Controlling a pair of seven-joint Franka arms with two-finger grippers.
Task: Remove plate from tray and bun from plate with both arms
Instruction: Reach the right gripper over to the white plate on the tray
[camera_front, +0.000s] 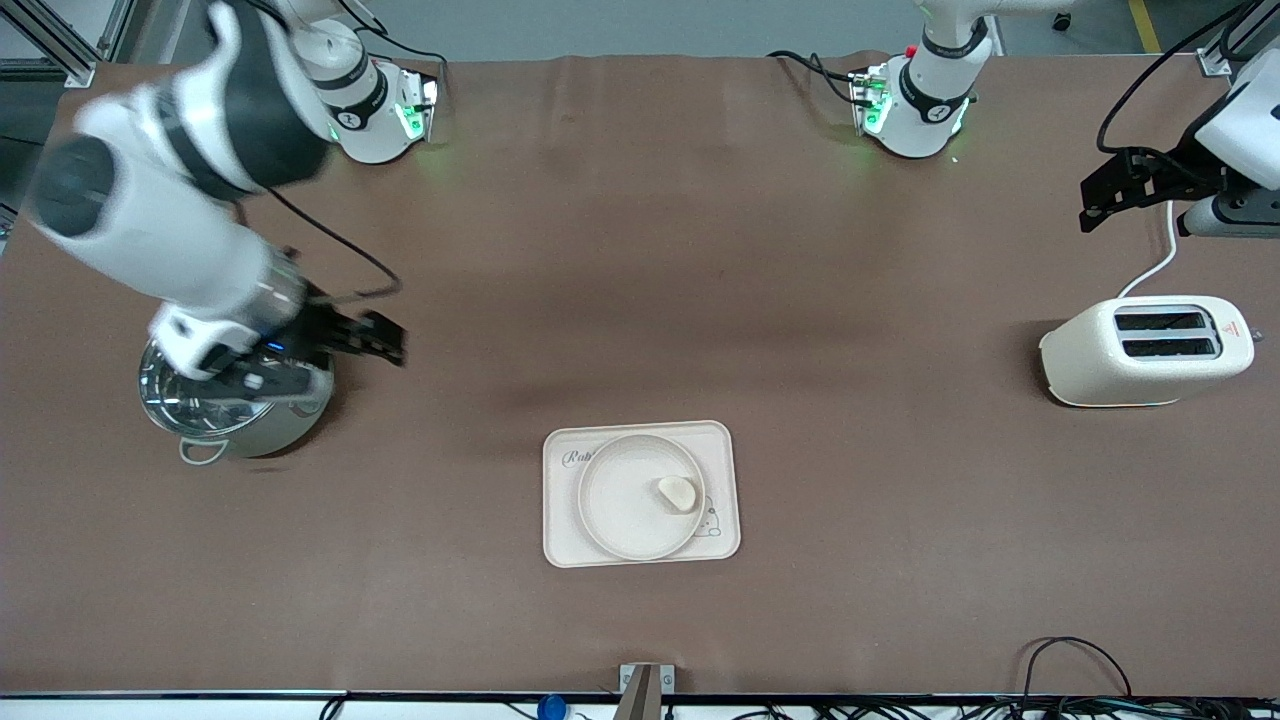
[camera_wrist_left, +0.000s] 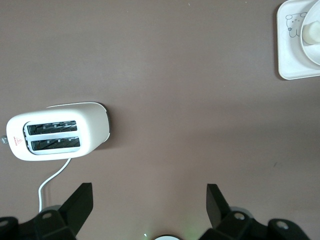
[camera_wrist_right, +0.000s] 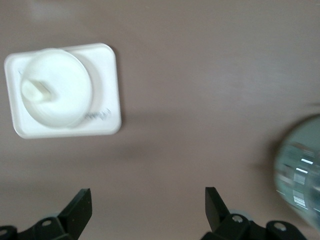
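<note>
The round cream plate (camera_front: 620, 505) lies on the rectangular cream tray (camera_front: 560, 548), in the middle of the table and near the front camera. The small pale bun (camera_front: 678, 492) rests on the plate. My right gripper (camera_front: 395, 343) hangs open and holds nothing, beside the steel pot (camera_front: 235, 415) at the right arm's end. My left gripper (camera_front: 1092, 205) is open and holds nothing, up over the table near the toaster (camera_front: 1145, 352). The right wrist view shows the plate (camera_wrist_right: 67, 97) and the bun (camera_wrist_right: 34, 89). The left wrist view catches the bun (camera_wrist_left: 312, 32) at its edge.
A white two-slot toaster (camera_wrist_left: 57, 131) with a white cord stands at the left arm's end. The shiny pot (camera_wrist_right: 300, 170) with a loop handle stands at the right arm's end. Bare brown tablecloth lies between these and the tray (camera_wrist_right: 107, 105). Cables run along the table's front edge.
</note>
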